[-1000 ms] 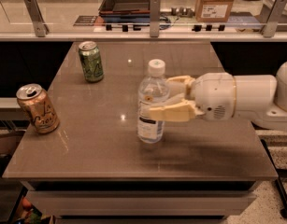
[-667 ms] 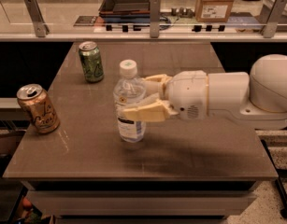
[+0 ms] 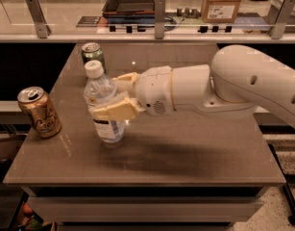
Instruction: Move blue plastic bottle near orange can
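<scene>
blue plastic bottle (image 3: 103, 105) upright, gripper (image 3: 107, 97) in from the right, jaws clamped round its middle for a steady carry; orange can (image 3: 40, 112) left, a gap apart.

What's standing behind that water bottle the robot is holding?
A green can stands behind the blue plastic bottle; only its top and upper side show, and the bottle covers the rest. The tool is shut around the bottle's middle.

No legible text anywhere, even on blue plastic bottle (image 3: 107, 130) in gripper (image 3: 109, 96)
</scene>
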Controlling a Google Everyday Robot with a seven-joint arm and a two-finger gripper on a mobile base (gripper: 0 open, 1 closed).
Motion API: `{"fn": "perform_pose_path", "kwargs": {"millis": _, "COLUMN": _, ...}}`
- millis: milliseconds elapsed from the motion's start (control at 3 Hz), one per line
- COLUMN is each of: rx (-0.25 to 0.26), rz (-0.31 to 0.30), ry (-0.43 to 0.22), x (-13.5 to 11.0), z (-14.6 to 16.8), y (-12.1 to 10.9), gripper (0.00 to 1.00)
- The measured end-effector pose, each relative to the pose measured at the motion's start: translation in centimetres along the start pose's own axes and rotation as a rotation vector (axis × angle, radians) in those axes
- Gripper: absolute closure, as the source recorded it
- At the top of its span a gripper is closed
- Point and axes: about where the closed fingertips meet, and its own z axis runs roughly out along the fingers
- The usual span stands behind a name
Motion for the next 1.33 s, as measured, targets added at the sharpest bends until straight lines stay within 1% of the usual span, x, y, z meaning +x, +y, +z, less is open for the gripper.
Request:
{"fn": "perform_pose_path", "kwargs": {"millis": 333, "rx": -0.057, "rz": 0.004, "ry": -0.019, "x": 0.2, "z": 3.0, "y": 0.1, "gripper": 1.0}}
{"fn": "perform_pose_path", "kwargs": {"millis": 667, "rx": -0.099, "rz": -0.003, "ry": -0.025, "x": 0.3, "z": 5.3, "y": 0.3, "gripper": 1.0}}
{"fn": "perform_pose_path", "kwargs": {"millis": 1000, "rx": -0.126, "rz": -0.011, "ry": -0.039, "x": 0.5, "z": 6.6, "y": 0.5, "gripper": 1.0}}
{"fn": "perform_pose_path", "kwargs": {"millis": 1333, "rx": -0.127, "rz": -0.011, "ry": -0.039, "x": 0.4, "z": 6.6, "y": 0.5, "gripper": 0.82}}
